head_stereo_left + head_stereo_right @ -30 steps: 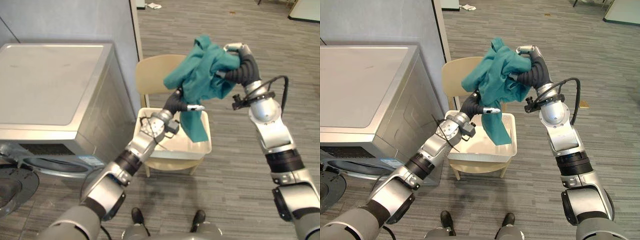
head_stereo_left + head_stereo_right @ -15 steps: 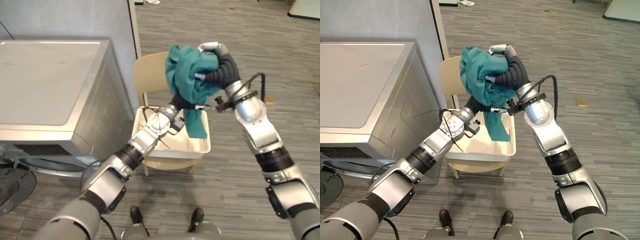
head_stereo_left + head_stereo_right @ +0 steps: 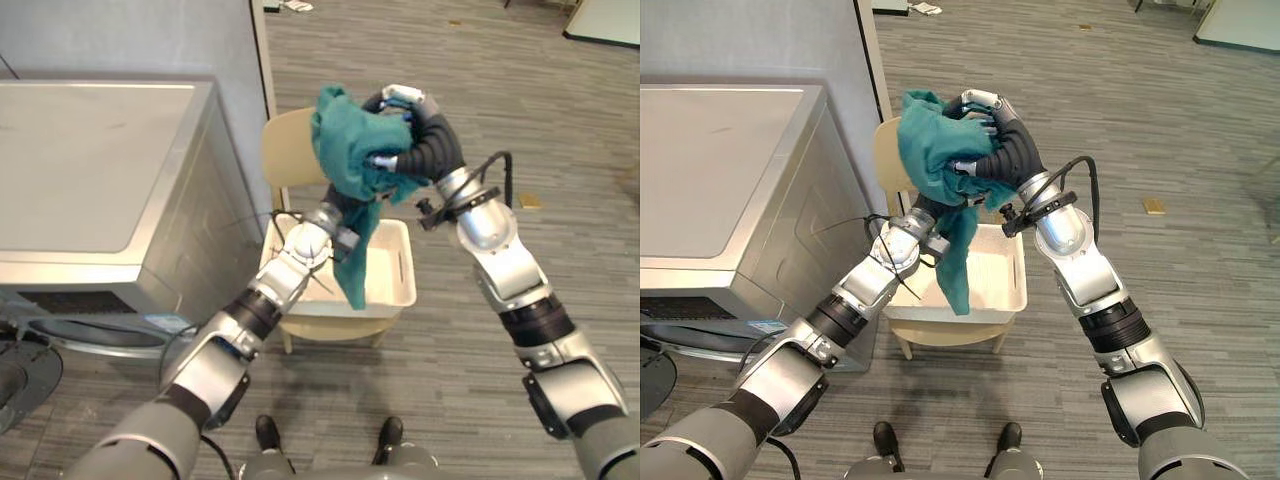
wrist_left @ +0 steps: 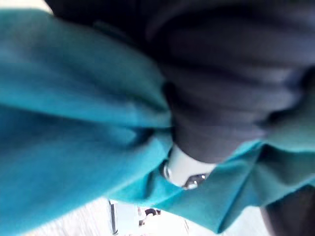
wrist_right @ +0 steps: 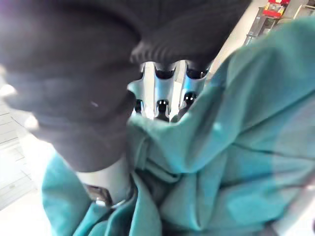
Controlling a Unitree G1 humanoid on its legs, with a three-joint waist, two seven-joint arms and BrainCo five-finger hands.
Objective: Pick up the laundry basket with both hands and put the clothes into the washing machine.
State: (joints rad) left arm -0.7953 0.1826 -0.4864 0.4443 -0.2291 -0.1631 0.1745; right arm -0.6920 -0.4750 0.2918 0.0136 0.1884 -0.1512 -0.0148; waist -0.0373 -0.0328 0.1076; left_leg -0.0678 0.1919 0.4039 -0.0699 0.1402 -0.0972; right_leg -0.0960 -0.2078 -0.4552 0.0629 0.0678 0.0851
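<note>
A teal garment (image 3: 350, 150) hangs in the air above the white laundry basket (image 3: 400, 282), which stands on a beige chair (image 3: 285, 150). My right hand (image 3: 1005, 140) is at the top of the bunch, fingers curved over the cloth and thumb below it. From underneath, my left hand (image 3: 340, 212) is pushed up into the garment, its fingers buried in the folds (image 4: 74, 123) and curled on them. A tail of the cloth dangles above the basket. In the right wrist view, cloth (image 5: 221, 162) lies against the fingers (image 5: 162, 93).
The silver washing machine (image 3: 100, 170) stands at the left, with its round door (image 3: 20, 375) swung open at the lower left. A grey partition (image 3: 130, 40) rises behind it. Open grey striped floor (image 3: 500, 60) spreads to the right and beyond.
The right hand has carried the garment leftwards, nearer the machine. The left hand has closed inside the cloth, and the right hand's fingers have loosened somewhat.
</note>
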